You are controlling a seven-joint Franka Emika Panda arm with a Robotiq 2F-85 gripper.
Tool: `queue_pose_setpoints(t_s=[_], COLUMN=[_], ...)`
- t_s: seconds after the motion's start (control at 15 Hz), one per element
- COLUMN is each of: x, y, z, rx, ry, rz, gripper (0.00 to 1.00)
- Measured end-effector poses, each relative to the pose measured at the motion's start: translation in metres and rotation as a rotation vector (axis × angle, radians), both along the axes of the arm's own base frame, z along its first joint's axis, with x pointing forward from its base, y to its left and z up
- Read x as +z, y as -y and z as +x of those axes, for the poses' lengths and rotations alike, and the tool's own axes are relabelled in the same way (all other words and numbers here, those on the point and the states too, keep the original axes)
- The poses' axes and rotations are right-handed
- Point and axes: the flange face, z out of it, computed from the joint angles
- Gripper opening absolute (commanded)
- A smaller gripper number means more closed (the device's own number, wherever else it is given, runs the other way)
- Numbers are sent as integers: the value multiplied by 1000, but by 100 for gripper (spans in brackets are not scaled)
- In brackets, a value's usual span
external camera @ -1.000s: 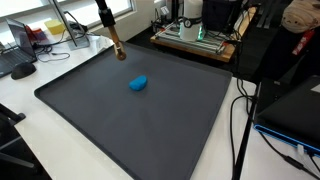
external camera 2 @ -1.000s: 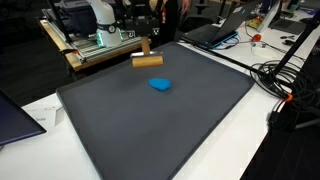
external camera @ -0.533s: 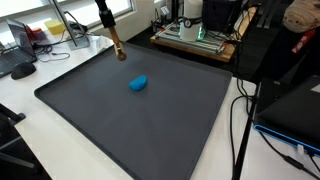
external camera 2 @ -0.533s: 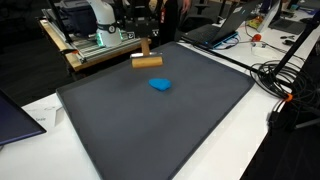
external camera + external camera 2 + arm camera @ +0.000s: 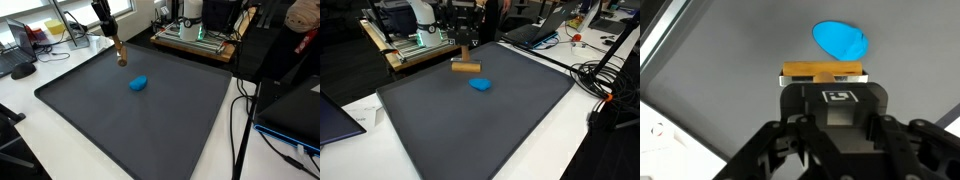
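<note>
Wooden roller (image 5: 823,72) sits clamped in the downward-pointing hand (image 5: 824,84) above the mat (image 5: 710,60).

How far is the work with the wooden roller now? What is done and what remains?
Done: the gripper is shut on the wooden roller. In hand: it holds the roller over the dark mat, near one edge, apart from the blue lump. Left: the roller is not yet set down or released.

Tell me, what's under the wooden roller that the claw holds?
Only the dark mat shows below the wooden roller in the gripper. The blue lump lies beside it, apart. The patch right underneath is bare.
</note>
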Motion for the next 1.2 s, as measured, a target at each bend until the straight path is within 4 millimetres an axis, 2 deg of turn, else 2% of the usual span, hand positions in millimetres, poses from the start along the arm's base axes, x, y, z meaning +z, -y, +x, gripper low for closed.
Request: queue_pose_setpoints(t_s=[0.47,1.2], x=[-37,-86], y=[9,34], z=[17,39], rx=[-176,-308], ry=[-57,-100], rz=[-2,100], gripper=[22,22])
